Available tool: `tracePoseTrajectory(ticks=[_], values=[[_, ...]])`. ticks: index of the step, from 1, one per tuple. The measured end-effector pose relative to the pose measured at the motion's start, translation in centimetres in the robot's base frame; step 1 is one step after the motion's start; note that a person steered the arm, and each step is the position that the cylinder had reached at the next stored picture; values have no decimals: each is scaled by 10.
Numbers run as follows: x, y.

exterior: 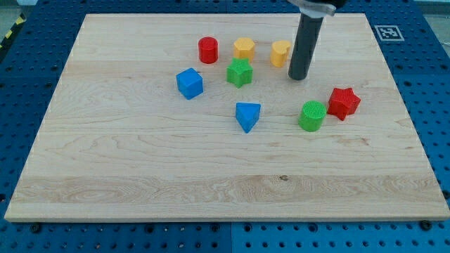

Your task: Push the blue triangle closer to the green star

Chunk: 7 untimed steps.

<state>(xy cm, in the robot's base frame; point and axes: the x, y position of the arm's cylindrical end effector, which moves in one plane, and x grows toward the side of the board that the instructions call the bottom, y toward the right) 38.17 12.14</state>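
Note:
The blue triangle (247,116) lies near the middle of the wooden board. The green star (239,72) sits above it, toward the view's top, with a clear gap between them. My tip (298,76) is at the end of the dark rod that comes down from the view's top. It stands to the right of the green star and up and to the right of the blue triangle, touching neither. It is just right of a yellow block (280,53).
A blue cube (189,83) lies left of the star. A red cylinder (208,50) and a yellow hexagon (244,48) sit above the star. A green cylinder (312,116) and a red star (343,102) lie at the right. The board's edge (225,218) borders blue pegboard.

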Motion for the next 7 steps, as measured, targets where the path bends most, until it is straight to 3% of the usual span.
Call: tracePoseTrajectory(ticks=[1, 2, 3, 6, 7], values=[[12, -25], [64, -28], [85, -43], [97, -133], [99, -136]])
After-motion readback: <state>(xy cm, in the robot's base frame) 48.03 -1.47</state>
